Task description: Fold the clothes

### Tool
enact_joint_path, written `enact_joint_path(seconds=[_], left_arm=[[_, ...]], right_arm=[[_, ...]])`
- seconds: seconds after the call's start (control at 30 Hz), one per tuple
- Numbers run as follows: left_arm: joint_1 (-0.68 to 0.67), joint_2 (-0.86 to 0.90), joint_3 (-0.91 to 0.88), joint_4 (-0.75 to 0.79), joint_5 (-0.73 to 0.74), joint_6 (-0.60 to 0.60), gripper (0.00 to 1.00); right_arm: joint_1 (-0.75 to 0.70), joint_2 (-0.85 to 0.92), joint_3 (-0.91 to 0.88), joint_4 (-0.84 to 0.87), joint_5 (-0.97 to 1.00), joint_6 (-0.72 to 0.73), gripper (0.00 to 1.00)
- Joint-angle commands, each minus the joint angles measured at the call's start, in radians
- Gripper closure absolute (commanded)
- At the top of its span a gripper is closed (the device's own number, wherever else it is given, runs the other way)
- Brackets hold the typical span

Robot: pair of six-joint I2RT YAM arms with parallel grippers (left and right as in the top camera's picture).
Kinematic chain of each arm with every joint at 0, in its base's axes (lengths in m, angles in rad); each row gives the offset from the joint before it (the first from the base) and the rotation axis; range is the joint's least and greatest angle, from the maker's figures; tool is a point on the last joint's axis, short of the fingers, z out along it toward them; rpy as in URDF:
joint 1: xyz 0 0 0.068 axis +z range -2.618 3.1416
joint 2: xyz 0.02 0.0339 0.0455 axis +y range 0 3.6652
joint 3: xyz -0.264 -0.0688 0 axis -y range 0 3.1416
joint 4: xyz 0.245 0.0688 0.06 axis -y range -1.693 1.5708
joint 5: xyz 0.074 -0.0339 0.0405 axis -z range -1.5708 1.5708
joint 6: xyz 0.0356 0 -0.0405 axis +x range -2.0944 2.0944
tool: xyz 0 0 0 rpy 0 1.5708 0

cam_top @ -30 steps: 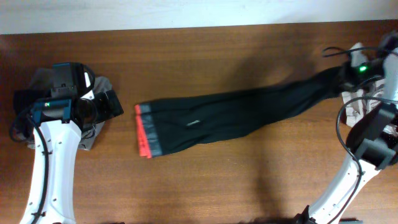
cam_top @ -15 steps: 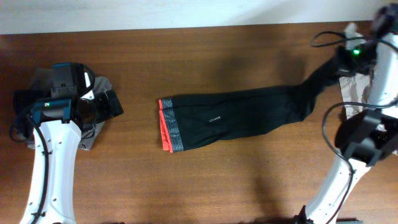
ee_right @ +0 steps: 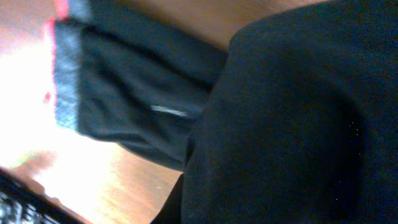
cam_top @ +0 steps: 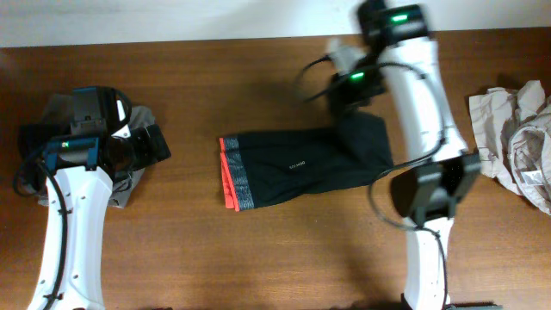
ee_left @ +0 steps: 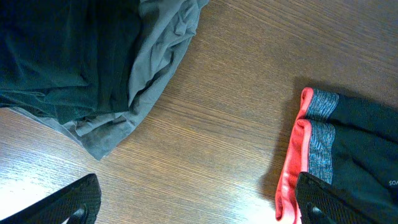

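While the right gripper hangs over the far middle of the table, the overhead view shows the leggings lying across the centre. Their waistband is to the left, and the leg end is raised off the wood and runs up to that claw, which is pinched together on the black cloth. At the left, the left gripper hovers over a grey-and-black pile, spread wide and empty. Crumpled beige garments lie at the right edge. From the left wrist, the two fingertips stand well apart in the bottom corners with bare wood between them. The pile is at the upper left and the red-orange-lined waistband at the right, clear of both. From the right wrist, black fabric fills most of the frame and hides the fingers. Beyond it the flat part of the leggings shows, with the grey band at the upper left and a small white logo. The step in hand looks like the first fold, the legs brought over toward the waistband, perhaps midway. The next move likely calls for carrying the held end left and down until it lies square over the waistband, then letting go. The free left claw could pin the waistband so the cloth does not slide.
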Motion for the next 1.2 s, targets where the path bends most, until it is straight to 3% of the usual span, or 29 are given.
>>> enact_joint_path(seconds=[0.0, 0.3, 0.33, 0.4, 0.43, 0.7, 0.9, 1.0, 1.07, 1.13, 1.17], left_arm=[[0.002, -0.019, 0.014, 0.002, 0.008, -0.006, 0.01], [0.002, -0.019, 0.014, 0.002, 0.008, -0.006, 0.01], [0.002, -0.019, 0.014, 0.002, 0.008, -0.006, 0.01], [0.002, -0.019, 0.014, 0.002, 0.008, -0.006, 0.01], [0.002, -0.019, 0.014, 0.002, 0.008, -0.006, 0.01], [0.002, -0.019, 0.014, 0.002, 0.008, -0.006, 0.01], [0.002, -0.019, 0.014, 0.002, 0.008, -0.006, 0.01], [0.002, -0.019, 0.014, 0.002, 0.008, -0.006, 0.01], [0.002, -0.019, 0.014, 0.002, 0.008, -0.006, 0.01], [0.002, -0.019, 0.014, 0.002, 0.008, -0.006, 0.01], [0.002, -0.019, 0.014, 0.002, 0.008, -0.006, 0.01]], right_arm=[[0.137, -0.019, 0.025, 0.013, 0.073, 0.044, 0.96], [0.385, -0.012, -0.026, 0.09, 0.15, 0.133, 0.94], [0.399, -0.012, -0.045, 0.101, 0.163, 0.146, 0.82], [0.42, -0.012, -0.087, 0.115, 0.177, 0.145, 0.47], [0.427, -0.012, -0.111, 0.121, 0.203, 0.145, 0.39], [0.369, -0.043, -0.106, 0.085, 0.294, 0.198, 0.37], [0.186, -0.055, -0.107, 0.079, 0.236, 0.227, 0.23], [0.069, -0.054, -0.107, 0.077, 0.069, 0.18, 0.22], [0.006, -0.053, -0.108, 0.079, -0.006, 0.159, 0.28], [-0.023, -0.048, -0.116, 0.079, -0.02, 0.163, 0.49], [-0.029, -0.047, -0.125, 0.08, -0.024, 0.165, 0.64]])
